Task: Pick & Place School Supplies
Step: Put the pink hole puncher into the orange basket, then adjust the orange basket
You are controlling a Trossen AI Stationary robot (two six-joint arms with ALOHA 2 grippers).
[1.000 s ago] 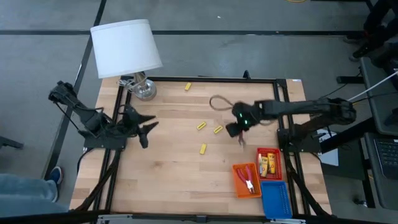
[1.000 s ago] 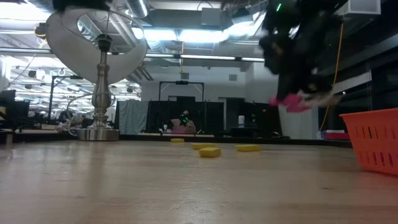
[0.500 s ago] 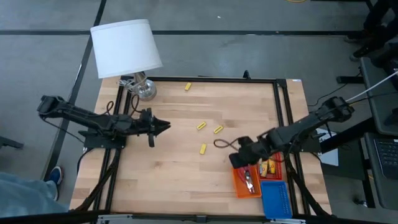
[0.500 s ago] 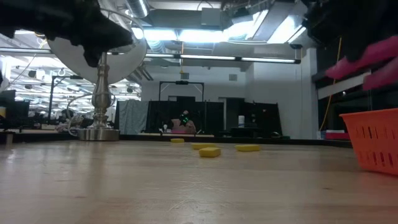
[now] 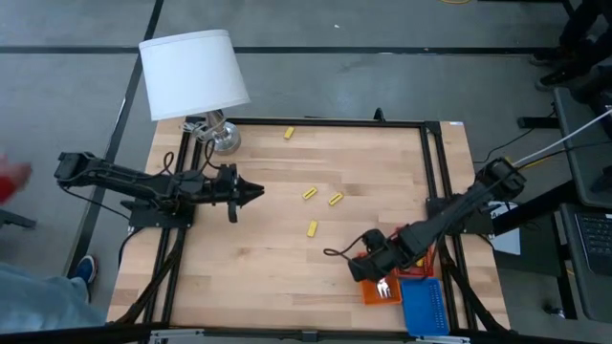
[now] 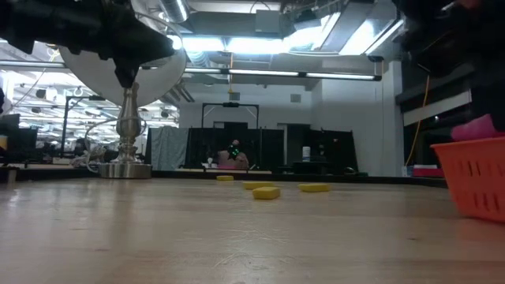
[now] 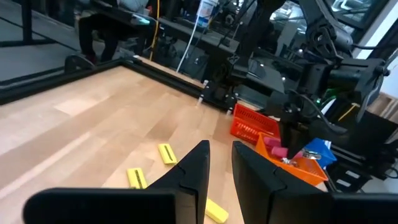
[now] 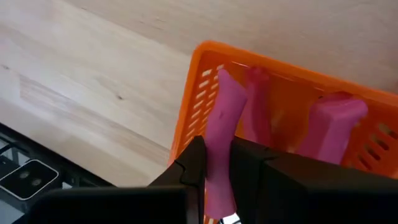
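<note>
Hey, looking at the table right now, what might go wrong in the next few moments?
The right tool grips a red-handled scissor-like tool right over the orange tray's wall; let go here, it may catch on the rim or tip outside.

Another pair already lies in that tray, so the new one could land on it and stick up.

The left tool hangs near the small yellow blocks; a low sweep might scatter them.

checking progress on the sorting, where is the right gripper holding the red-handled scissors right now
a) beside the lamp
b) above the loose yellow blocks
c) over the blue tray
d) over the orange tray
d) In the right wrist view, the right gripper is shut on the red-handled scissors, right over the orange tray; the high view agrees.
</note>
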